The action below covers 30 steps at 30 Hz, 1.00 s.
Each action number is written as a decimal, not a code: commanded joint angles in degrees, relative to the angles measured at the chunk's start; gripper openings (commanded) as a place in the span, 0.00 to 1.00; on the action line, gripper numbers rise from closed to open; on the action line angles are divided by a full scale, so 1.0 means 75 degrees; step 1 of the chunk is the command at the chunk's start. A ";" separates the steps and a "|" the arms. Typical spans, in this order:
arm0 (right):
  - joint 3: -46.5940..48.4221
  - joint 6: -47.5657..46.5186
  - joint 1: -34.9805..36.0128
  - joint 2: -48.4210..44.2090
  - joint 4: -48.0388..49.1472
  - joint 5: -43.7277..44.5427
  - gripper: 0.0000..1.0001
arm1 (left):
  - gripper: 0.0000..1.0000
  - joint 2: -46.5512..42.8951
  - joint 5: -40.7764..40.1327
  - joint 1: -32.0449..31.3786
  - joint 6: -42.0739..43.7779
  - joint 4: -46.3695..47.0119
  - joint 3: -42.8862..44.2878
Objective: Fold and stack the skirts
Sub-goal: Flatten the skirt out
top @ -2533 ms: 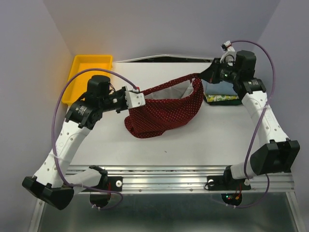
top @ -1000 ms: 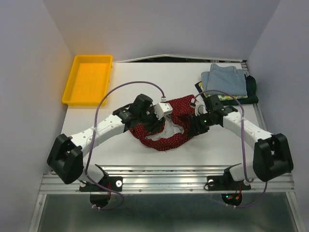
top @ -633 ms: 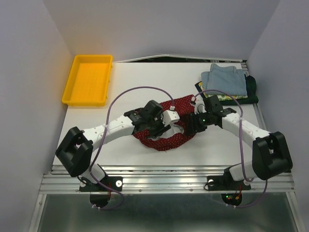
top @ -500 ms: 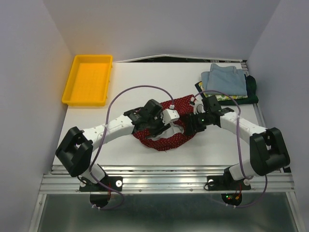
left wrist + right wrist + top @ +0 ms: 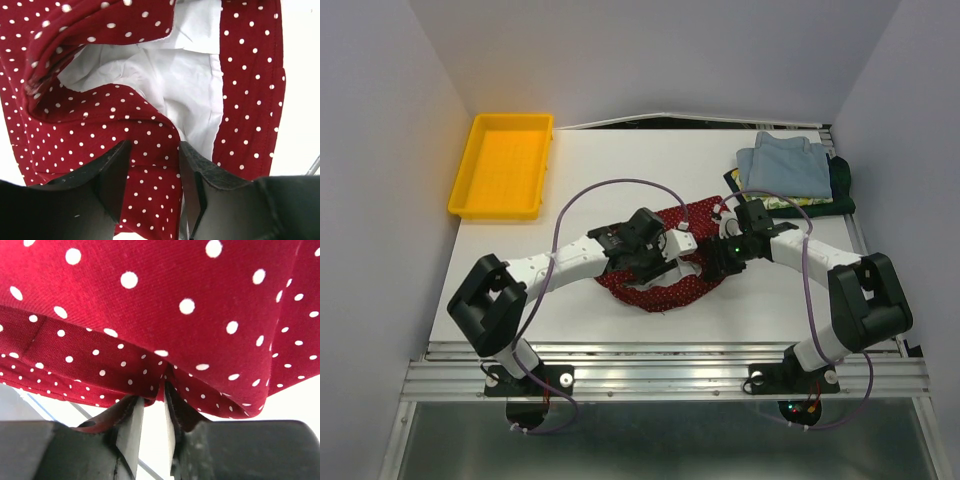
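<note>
The dark red skirt [image 5: 660, 288] with tiny white dots lies crumpled mid-table, its white lining [image 5: 175, 75] showing. My left gripper [image 5: 682, 248] hovers low over its middle, open; in the left wrist view the left gripper [image 5: 155, 150] has spread fingers with flat dotted cloth [image 5: 100, 115] under the gap. My right gripper [image 5: 712, 256] meets the skirt's right edge. The right wrist view shows the right gripper [image 5: 154, 400] nearly closed, with a pucker of the red cloth [image 5: 150, 300] pinched at its tips. A folded light blue skirt [image 5: 785, 165] tops a stack at the back right.
Under the blue one lie a yellow-green patterned skirt [image 5: 778, 203] and a dark green skirt [image 5: 843, 188]. A yellow plastic tray [image 5: 503, 165] stands at the back left. Purple cables loop over both arms. The two wrists are close together above the red skirt.
The skirt, earlier held stretched in the air between both grippers, now lies on the table. My left gripper has slid rightwards over it. The right jaws are now closing onto the cloth edge.
</note>
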 commanded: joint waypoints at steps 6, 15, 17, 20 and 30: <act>0.0126 -0.0023 0.0044 -0.0218 0.0253 0.0071 0.25 | 0.58 0.0077 -0.0218 -0.0232 0.0177 0.0069 0.0413; 0.0079 -0.0023 0.0044 -0.0335 0.0253 0.0047 0.20 | 0.63 0.0122 -0.0298 -0.0279 0.0107 0.0150 0.0343; 0.0079 0.0012 0.0044 -0.0406 0.0242 0.0036 0.16 | 0.62 0.0310 -0.0509 -0.0291 0.0107 0.0244 0.0366; 0.0068 0.0059 0.0044 -0.0511 0.0253 0.0059 0.13 | 0.61 0.0498 -0.0685 -0.0291 0.0176 0.0291 0.0402; 0.0231 -0.0047 0.0044 -0.0979 -0.0145 0.0726 0.01 | 0.14 0.0054 -0.1928 0.0565 -0.0151 0.0620 0.0612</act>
